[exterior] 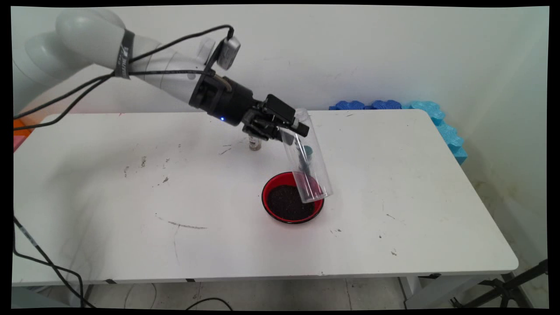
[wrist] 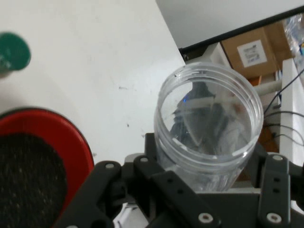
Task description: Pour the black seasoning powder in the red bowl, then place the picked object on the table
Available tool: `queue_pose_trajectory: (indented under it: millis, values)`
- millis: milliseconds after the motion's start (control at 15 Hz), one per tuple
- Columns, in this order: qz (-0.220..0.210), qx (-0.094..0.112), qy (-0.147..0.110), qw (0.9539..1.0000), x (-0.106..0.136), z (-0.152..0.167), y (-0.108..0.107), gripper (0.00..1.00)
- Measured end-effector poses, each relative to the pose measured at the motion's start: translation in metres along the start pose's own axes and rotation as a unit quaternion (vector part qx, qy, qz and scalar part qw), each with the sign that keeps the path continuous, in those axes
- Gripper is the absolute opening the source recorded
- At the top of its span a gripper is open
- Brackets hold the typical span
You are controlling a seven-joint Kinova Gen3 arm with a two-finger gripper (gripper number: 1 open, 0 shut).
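End effector: the black two-finger end effector [exterior: 292, 127] is clenched on a clear plastic jar [exterior: 306, 157], gripping it near its upper end; in the hand view the linkage wraps both sides of the jar [wrist: 209, 126].
Jar position: held in the air above the far-right rim of a red bowl [exterior: 292, 203], its lower end overlapping that rim in the main view.
Jar long axis: steeply tilted, running from upper left at the fingers down to lower right; the jar looks empty and see-through. The mouth is the upper end, near the fingers.
Bowl: red inside, black outside and on the rim, holding a dark granular fill; it rests near the middle of the tabletop [exterior: 131, 197].
Nearby items: a small bottle [exterior: 254, 143] stands behind the bowl, under the wrist; another with a green round cap [wrist: 13, 52] stands beyond the bowl.
Surface: white tabletop, scuffed and speckled with dark marks.
Room: pale wall behind; blue foam pieces [exterior: 437, 120] along the far right edge.
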Motion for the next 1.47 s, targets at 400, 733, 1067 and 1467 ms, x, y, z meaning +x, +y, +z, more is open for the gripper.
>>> queue_pose_trajectory:
  millis: [400,733,1067,1467]
  values:
    - [0.108,0.019,0.008,0.9939,0.01,-0.013,0.027,0.0]
    - [0.219,0.05,0.03,0.9739,0.022,-0.027,0.044,0.0]
    - [0.323,0.092,0.028,0.9416,0.03,-0.043,0.056,0.0]
    - [0.396,0.126,0.027,0.9091,0.034,-0.061,0.071,0.0]
